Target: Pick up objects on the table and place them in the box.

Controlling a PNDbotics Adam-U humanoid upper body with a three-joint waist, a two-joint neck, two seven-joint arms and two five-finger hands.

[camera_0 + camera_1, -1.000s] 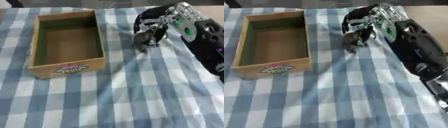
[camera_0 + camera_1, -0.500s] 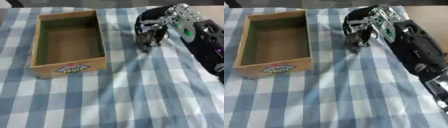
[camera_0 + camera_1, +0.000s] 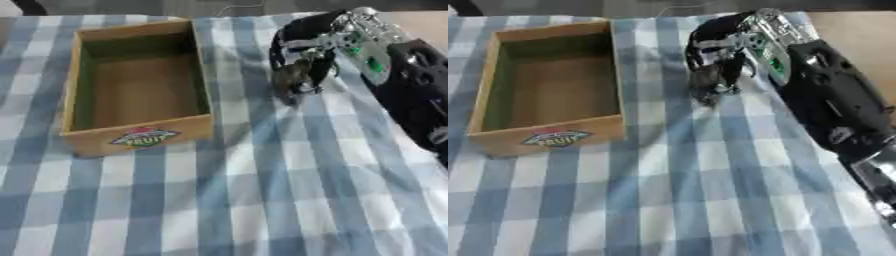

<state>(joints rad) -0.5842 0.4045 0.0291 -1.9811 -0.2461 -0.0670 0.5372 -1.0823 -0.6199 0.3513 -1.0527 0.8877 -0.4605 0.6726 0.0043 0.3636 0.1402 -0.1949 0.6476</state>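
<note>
An open wooden box with a fruit label on its front wall stands at the left, and nothing shows inside it. My right hand reaches in from the right, to the right of the box. Its fingers curl down round a small dark grey object. The object sits at or just above the checked cloth, and the fingers partly hide it. My left hand shows in neither view.
A blue and white checked cloth covers the table. Bare wooden tabletop shows at the far right corner. My black right forearm crosses the right side of the cloth.
My right hand and the dark object have shifted only slightly and stay at the same spot right of the box. The fingers stay curled round the object.
</note>
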